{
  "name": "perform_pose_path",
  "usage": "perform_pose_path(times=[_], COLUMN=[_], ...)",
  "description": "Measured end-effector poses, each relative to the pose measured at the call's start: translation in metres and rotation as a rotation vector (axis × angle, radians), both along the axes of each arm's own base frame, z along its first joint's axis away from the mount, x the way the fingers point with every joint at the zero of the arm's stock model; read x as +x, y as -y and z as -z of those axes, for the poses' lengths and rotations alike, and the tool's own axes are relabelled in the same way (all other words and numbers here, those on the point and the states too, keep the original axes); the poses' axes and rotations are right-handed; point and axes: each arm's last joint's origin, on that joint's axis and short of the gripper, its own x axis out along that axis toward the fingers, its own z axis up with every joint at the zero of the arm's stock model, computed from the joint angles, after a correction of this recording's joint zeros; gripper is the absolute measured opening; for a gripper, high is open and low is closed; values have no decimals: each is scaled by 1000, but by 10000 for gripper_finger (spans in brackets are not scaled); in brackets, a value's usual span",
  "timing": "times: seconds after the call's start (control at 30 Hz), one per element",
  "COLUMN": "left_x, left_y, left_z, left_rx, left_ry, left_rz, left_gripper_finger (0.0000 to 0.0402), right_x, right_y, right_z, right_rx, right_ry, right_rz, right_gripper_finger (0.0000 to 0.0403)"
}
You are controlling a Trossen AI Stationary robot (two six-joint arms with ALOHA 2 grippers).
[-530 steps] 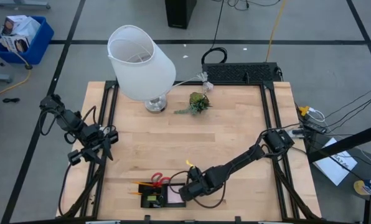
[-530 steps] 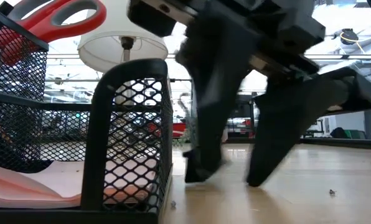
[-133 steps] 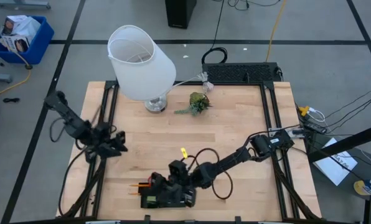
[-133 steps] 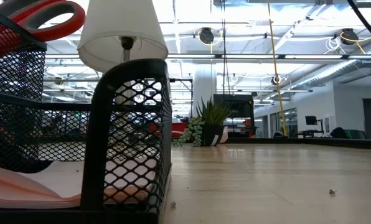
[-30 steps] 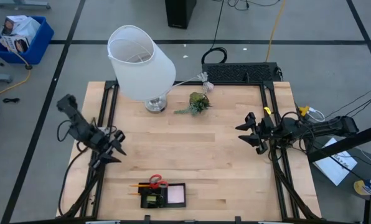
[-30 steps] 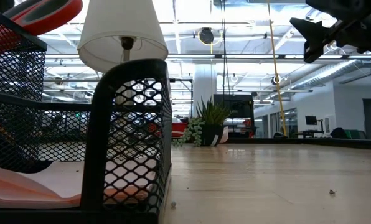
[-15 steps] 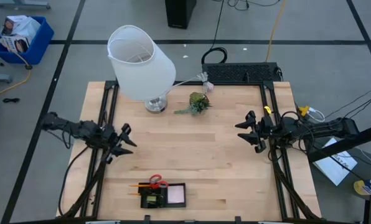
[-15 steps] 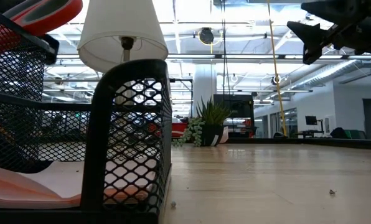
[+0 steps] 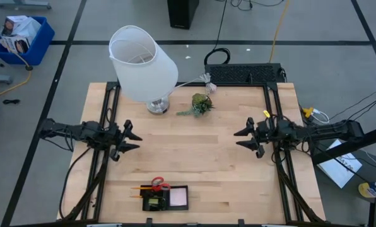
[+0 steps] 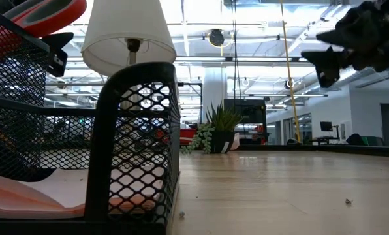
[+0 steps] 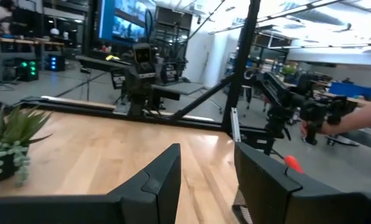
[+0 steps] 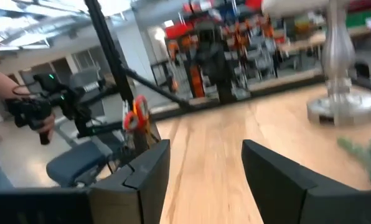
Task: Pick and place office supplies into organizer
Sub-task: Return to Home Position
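The black mesh organizer [image 9: 166,198] stands near the table's near edge, and it fills the left of the low view [image 10: 136,143]. In it lie the red-handled scissors [image 9: 158,183], a pink sticky-note pad [image 9: 178,198] and an orange pencil [image 9: 137,188]. My left gripper [image 9: 132,137] hovers open over the table's left part and points toward the right edge; its own view shows nothing between its fingers [image 11: 207,168]. My right gripper [image 9: 238,139] hovers open over the right part, facing it, also with nothing between its fingers [image 12: 205,155].
A white lamp [image 9: 144,63] and a small green plant sprig [image 9: 202,104] stand at the back. A black keyboard-like box [image 9: 245,74] lies at the far edge. Black frame rails [image 9: 106,126] run along both sides. A person's hand [image 11: 322,121] shows beyond the table.
My left gripper has swung from pointing diagonally toward the near right to pointing toward the table's right edge, shifting a little toward the far edge. My right gripper has risen from low by the organizer and turned from pointing down to pointing level toward the left. The organizer and its contents have stayed where they were.
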Motion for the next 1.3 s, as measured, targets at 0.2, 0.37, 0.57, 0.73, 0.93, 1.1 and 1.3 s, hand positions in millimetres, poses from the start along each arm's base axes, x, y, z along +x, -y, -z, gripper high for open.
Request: perform_pose_path(times=[0.2, 0.37, 0.57, 0.73, 0.93, 1.1, 1.3], left_x=[0, 0, 0, 0, 0, 0, 0], left_y=[-1, -1, -1, -1, -1, -1, -1], left_z=[1, 1, 1, 1, 1, 1, 0], left_rx=[-11, 5, -1, -1, -2, -2, -2], left_ry=[-8, -5, -6, -6, -7, -7, -6], left_rz=[-19, -23, -22, -22, -22, -22, -22], left_gripper_finger=[152, 152, 152, 152, 152, 152, 152], right_x=[0, 0, 0, 0, 0, 0, 0], right_y=[0, 0, 0, 0, 0, 0, 0], right_z=[6, 6, 5, 5, 5, 5, 5], right_rx=[1, -1, -1, -1, -1, -2, -2], right_ry=[-58, -58, -55, -56, -56, -55, -56], right_rz=[1, 1, 2, 3, 3, 3, 3], right_gripper_finger=[194, 194, 194, 194, 194, 194, 194])
